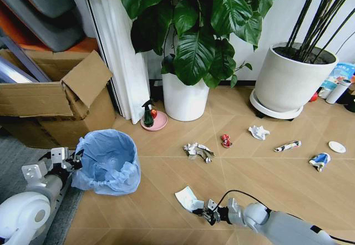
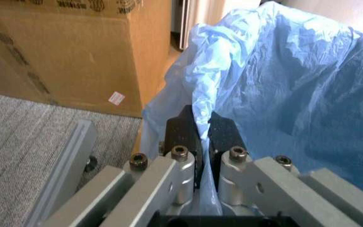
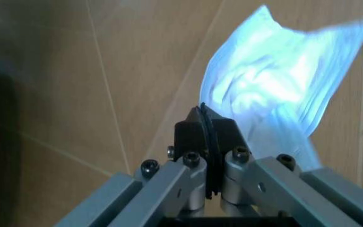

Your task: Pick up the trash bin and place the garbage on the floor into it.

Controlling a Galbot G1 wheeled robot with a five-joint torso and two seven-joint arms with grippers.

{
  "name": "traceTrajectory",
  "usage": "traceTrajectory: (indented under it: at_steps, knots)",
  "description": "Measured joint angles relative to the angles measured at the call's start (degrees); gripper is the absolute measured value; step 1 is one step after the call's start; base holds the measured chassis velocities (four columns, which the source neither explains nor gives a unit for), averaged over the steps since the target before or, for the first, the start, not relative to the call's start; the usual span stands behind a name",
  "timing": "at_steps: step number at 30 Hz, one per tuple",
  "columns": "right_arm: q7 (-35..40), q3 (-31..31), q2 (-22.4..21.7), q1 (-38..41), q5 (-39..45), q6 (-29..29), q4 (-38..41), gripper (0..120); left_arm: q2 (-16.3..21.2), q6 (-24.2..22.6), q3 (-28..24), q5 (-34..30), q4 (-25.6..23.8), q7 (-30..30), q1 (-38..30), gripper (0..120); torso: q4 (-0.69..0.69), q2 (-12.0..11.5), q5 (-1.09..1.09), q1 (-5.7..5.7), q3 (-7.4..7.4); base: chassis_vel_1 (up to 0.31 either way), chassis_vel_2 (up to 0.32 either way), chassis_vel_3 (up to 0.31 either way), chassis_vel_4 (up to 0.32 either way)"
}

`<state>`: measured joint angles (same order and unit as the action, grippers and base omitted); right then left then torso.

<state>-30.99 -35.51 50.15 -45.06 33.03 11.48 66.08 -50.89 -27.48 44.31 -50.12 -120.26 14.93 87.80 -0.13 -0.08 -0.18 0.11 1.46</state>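
The trash bin point(image 1: 108, 164), lined with a crinkly light-blue bag, stands at the left on the floor point(image 1: 166, 223). My left gripper point(image 1: 75, 159) is at its near-left rim, and in the left wrist view it point(image 2: 203, 125) is shut on the bag-covered rim point(image 2: 213, 80). My right gripper point(image 1: 208, 212) is low over the floor at front centre, shut on a flat white piece of garbage point(image 1: 188, 199), seen pinched by its edge point(image 3: 270, 90) in the right wrist view point(image 3: 205, 124). More garbage lies beyond: a crushed wrapper point(image 1: 198, 151), red can point(image 1: 226, 140), crumpled tissue point(image 1: 258, 132), tube point(image 1: 287, 146), lid point(image 1: 336, 146) and blue-white packet point(image 1: 320, 159).
An open cardboard box point(image 1: 55, 98) stands behind the bin, with grey carpet point(image 1: 16, 162) at the left. Two large white plant pots point(image 1: 186, 98) point(image 1: 288, 81) stand at the back. A green spray bottle on a pink dish point(image 1: 151, 117) sits between the box and the pots.
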Motion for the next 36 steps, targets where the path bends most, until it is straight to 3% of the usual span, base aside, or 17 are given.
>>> traceTrajectory:
  at_steps: [10,18,24,29,36]
  knots:
    - [-0.3,4.3,-1.8,-2.7,0.4,0.0,5.1,0,0.5,0.0,-0.2,0.1,0.6,-0.2,0.1,0,0.00,0.0,0.00,0.00,0.00,0.000,0.000,0.000,0.000]
    - [-1.1,12.5,-4.5,-5.4,0.3,0.9,11.8,0,1.8,0.1,-1.9,0.3,1.2,-0.5,0.3,0,0.00,0.0,0.00,0.00,0.00,0.000,0.000,0.000,0.000]
    - [-0.7,24.7,-8.6,-8.2,3.3,-0.4,22.4,0,5.3,0.1,-5.1,0.0,2.5,-1.2,-0.6,0,0.00,0.0,-0.01,0.00,0.00,0.000,0.000,0.000,0.000]
    - [-0.7,29.5,-10.6,-8.0,6.9,-1.1,27.4,0,7.6,0.5,-7.2,-0.8,3.7,-2.0,-1.9,0,0.00,0.0,0.00,0.00,0.00,0.000,0.000,0.000,0.000]
    - [-1.1,36.5,-13.1,-7.9,13.1,-1.6,34.5,0,10.8,2.2,-14.1,-2.1,5.8,-4.3,-6.2,0,0.00,0.0,0.01,0.00,0.00,0.000,0.000,0.000,0.000]
